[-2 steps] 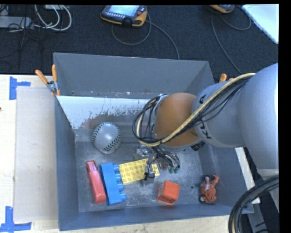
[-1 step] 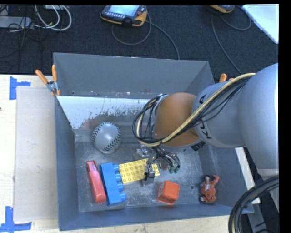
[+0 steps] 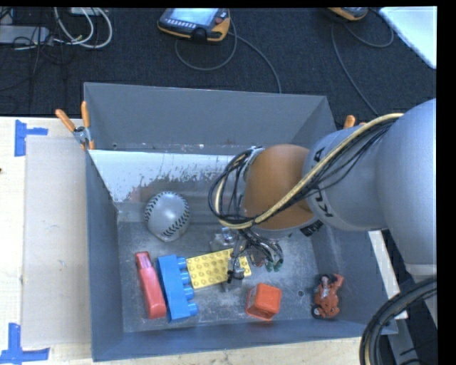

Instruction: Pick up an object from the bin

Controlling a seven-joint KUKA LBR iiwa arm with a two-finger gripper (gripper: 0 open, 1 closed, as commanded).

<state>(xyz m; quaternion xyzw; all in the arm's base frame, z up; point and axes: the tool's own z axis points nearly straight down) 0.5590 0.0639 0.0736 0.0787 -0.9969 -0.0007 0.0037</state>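
Item: flat yellow studded plastic building plate (image 3: 205, 269), lying mid-floor of the grey metal bin (image 3: 107, 235), touching a blue plastic brick (image 3: 175, 286) on its left. The gripper (image 3: 237, 269) sits at the plate's right end; you cannot tell whether it is released or clenched. Expect the plate to be light, rigid, smooth-sided and not fragile. Take it across its thin long edges, since the studs may foul a flat pinch.

Robotics lab — teach pendant (image 3: 194, 21), loose cables (image 3: 78, 25)
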